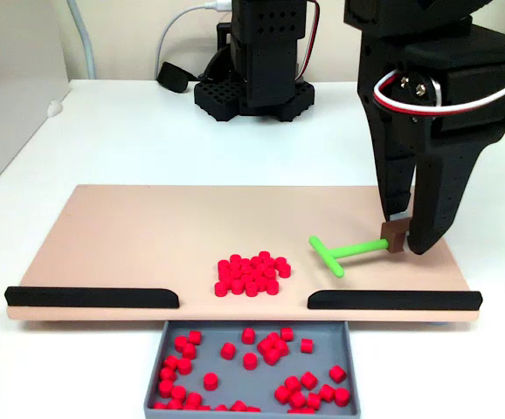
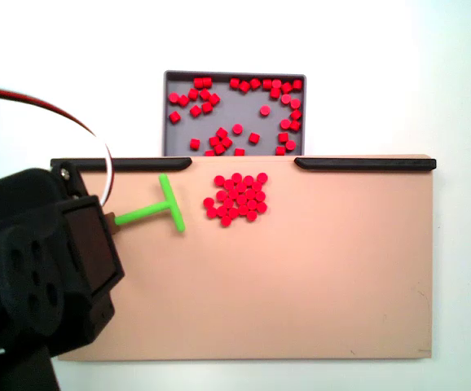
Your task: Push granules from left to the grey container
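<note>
While the pincer [image 1: 398, 237] grips the green pusher [image 1: 342, 254], granules [image 1: 251, 274] lie left of it.

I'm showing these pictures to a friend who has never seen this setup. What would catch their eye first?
Probably the red granules, heaped on the beige board just before the gap between the black strips, with more scattered in the grey container beyond. Next, the black gripper, its jaws shut on the green pusher stick beside the heap.

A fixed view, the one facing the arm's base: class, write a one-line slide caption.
Hand holds green pusher beside a granule cluster on the board, grey container partly filled.
</note>
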